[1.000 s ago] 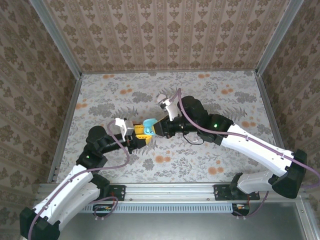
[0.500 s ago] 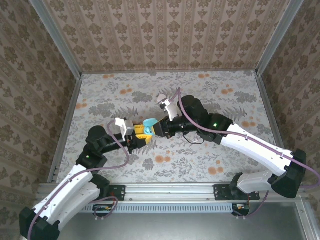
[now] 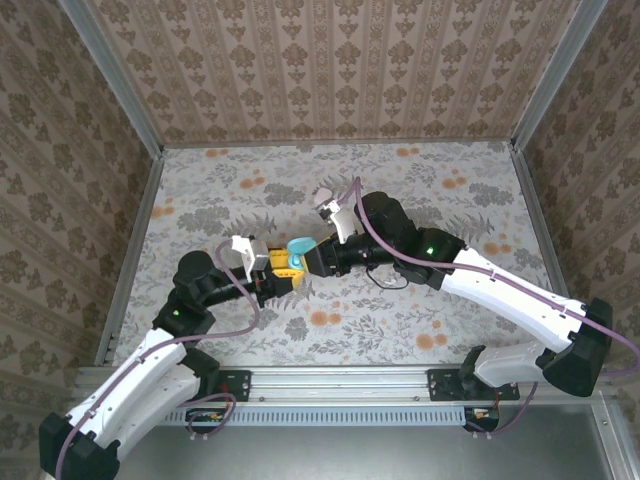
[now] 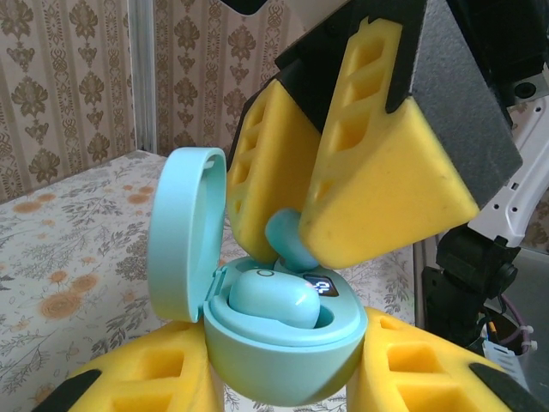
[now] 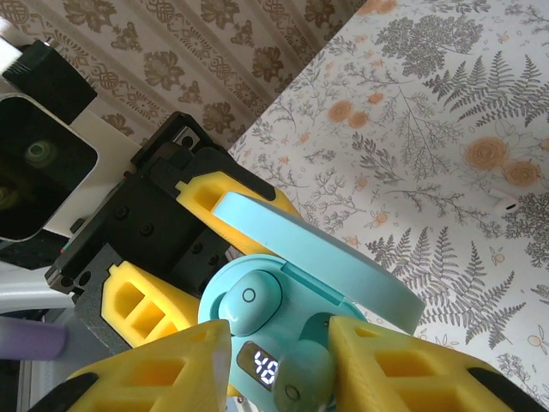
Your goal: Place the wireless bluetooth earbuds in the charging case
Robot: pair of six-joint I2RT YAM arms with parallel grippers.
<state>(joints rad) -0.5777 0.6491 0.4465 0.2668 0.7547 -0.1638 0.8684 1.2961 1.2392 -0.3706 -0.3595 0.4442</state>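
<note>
My left gripper (image 4: 287,382) is shut on the teal charging case (image 4: 283,348), held upright with its lid (image 4: 184,232) swung open. One teal earbud (image 4: 274,296) lies seated in the case. A second teal earbud (image 5: 296,382) stands in the other socket beside the lit display (image 5: 256,367). My right gripper (image 5: 279,360) hangs over the case, open: one yellow pad (image 5: 386,360) touches this bud, while the other pad (image 5: 171,365) stands apart from it. In the top view both grippers meet at the case (image 3: 296,248) at mid-table. A white earbud (image 5: 506,203) lies on the table.
The floral tablecloth (image 3: 400,200) spreads all round the two arms. Patterned walls with metal corner posts (image 3: 130,100) close in the back and sides. A metal rail (image 3: 340,380) runs along the near edge.
The right gripper's jaws have parted a little round the second teal earbud. Both arms and the case have hardly moved.
</note>
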